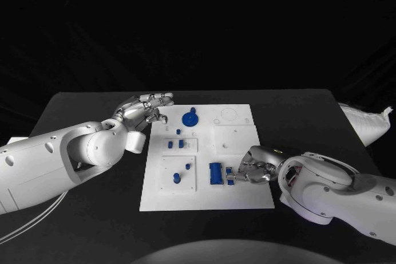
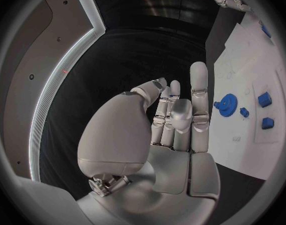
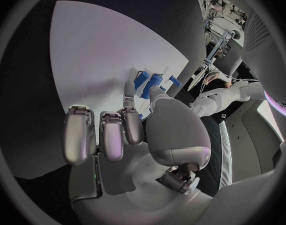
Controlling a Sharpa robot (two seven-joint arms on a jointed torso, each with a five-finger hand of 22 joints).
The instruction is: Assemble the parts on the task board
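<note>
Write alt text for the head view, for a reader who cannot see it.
A white task board lies on a black table, with small blue parts on it, including a blue gear near its far edge. The right hand rests its fingers at a blue cylinder; the left hand hovers at the board's far left corner, holding nothing.

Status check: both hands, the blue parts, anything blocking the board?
Left hand open, hovering at the task board's far-left corner beside the blue gear. Right hand pinching a small blue part beside the blue cylinder. No obstruction seen.
</note>
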